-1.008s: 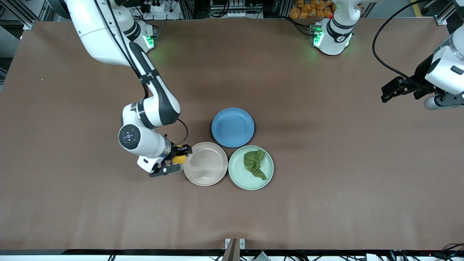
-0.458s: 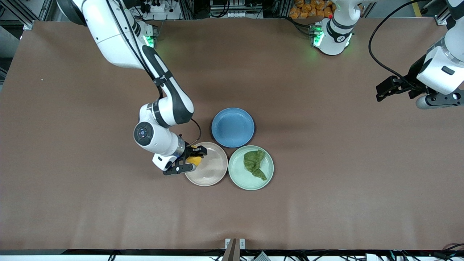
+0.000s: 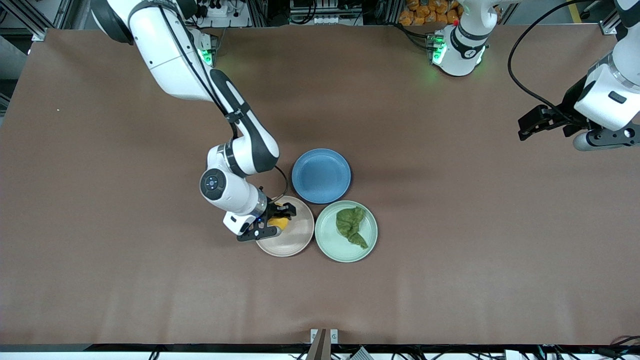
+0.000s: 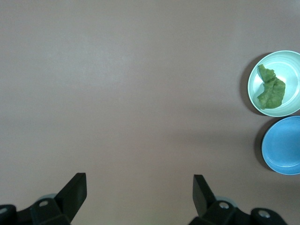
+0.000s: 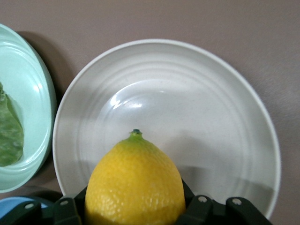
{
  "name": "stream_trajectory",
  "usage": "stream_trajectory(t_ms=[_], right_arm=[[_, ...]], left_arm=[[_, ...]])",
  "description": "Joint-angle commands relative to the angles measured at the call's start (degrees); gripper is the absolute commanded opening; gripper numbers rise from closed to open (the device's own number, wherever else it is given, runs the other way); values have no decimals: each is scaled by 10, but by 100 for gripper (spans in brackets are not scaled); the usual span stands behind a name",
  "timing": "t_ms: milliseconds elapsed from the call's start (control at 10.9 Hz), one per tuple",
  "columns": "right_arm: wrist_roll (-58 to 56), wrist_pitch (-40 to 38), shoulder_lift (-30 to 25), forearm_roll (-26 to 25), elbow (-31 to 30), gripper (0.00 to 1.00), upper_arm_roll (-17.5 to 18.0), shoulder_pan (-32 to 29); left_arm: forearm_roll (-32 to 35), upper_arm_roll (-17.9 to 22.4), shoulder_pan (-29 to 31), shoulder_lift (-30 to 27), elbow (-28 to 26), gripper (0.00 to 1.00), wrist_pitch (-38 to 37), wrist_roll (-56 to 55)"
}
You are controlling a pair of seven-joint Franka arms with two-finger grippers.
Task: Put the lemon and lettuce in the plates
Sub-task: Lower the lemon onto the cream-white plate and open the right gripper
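Observation:
My right gripper (image 3: 279, 221) is shut on the yellow lemon (image 3: 278, 223) and holds it over the beige-pink plate (image 3: 296, 236), at the plate's edge toward the right arm's end. In the right wrist view the lemon (image 5: 136, 187) fills the space between the jaws, nub pointing over the plate's bare bowl (image 5: 187, 98). The dark-green lettuce (image 3: 351, 227) lies in the mint plate (image 3: 325, 246) beside it. My left gripper (image 3: 531, 126) hangs open and empty over bare table at the left arm's end; its wrist view shows the lettuce (image 4: 271, 91) in the mint plate (image 4: 289, 61) from afar.
A blue plate (image 3: 321, 175) sits empty, touching both other plates and farther from the front camera. The brown table (image 3: 450, 250) spreads wide around the three plates. The right arm's forearm reaches down over the table beside the blue plate.
My right gripper has carried the lemon from beside the beige-pink plate to over its edge. The left arm shifted slightly early on, then stayed put.

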Motion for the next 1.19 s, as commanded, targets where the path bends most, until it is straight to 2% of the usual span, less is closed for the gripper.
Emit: stream_trajectory(t_ms=[0,92,183,275,367,1100], right_arm=[[18,4,16,13,21,45,-5,7],[18,5,16,12,21,55,-5,8],[19,13,13,11,22,70,-5,8],[20,21,14,11,22,97,-5,8],[15,27,14,8,21,100,-5,6],[19,24,8,11,22,100,-6,4]], left_arm=[[-13,-6,5,-8,-8,100,16,11],[-13,-12,6,-9,-8,100,16,11],[-14,-13,7,-10,-9,100,16,11],[-16,-13,7,-9,-8,100,16,12],[-26,-13,7,-9,-8,100,16,12],[-31,-25,6,-7,-7,100,27,11]])
